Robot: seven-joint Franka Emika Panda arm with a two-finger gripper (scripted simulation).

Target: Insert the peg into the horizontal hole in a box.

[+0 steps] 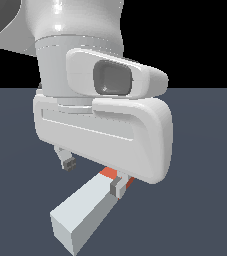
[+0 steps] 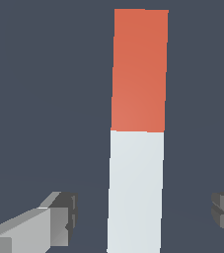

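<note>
2 fingertips stand wide apart on either side of the peg (image 2: 135, 148), so the jaws are open and hold nothing. The peg lies flat on the dark table (image 1: 200, 150); in the exterior view its grey-white end points toward the camera and its red-orange end runs back under the gripper (image 1: 92, 176). In the wrist view 1 fingertip (image 2: 59, 217) sits well off 1 side of the peg's white part and the other shows at the opposite edge, neither touching it. Neither the box nor the hole appears in either view.

The step in hand looks like the grasp. To do it well, the arm should probably centre the peg between the fingers, drop until the pads bracket its flat sides, then close squarely, so the bar does not twist and later meets the hole straight.
</note>
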